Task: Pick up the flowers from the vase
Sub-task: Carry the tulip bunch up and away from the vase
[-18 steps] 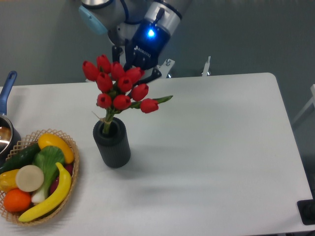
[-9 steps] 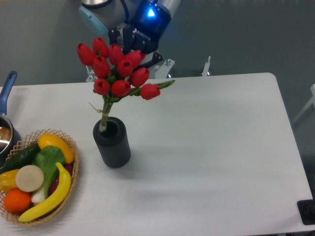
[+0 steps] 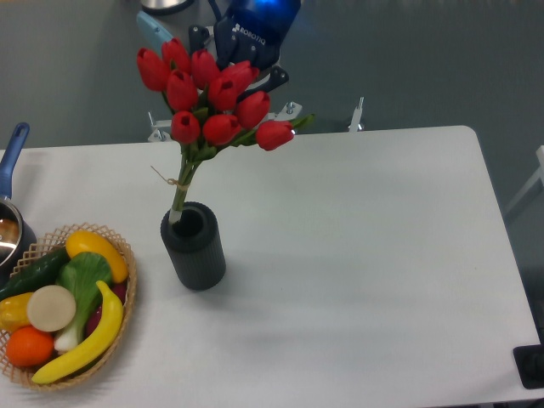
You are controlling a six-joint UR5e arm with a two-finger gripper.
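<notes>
While the white table point(image 3: 357, 255) fills most of the view, the robot arm's gripper point(image 3: 246, 64) hangs above its far edge, left of centre, with a blue light glowing on its body at the top of the picture. Its fingers are buried behind the flowers point(image 3: 212, 98), and the red buds hide the tips, but they are clamped on the bunch. The flowers, a tight cluster of red tulip buds with one green leaf jutting right, stand high over the left half of the table; their green stems, bound with string, slant down and left, and the lowest ends appear to sit just at the rim of the vase's mouth. The wicker basket point(image 3: 119, 246) sits at the near left corner, heaped with a banana, an orange, a cucumber and other fruit and vegetables. The vase point(image 3: 194, 246), a dark grey ribbed cylinder, stands upright just right of the basket, apart from it. A pot point(image 3: 10, 223) with a blue handle is cut off by the table's left edge
</notes>
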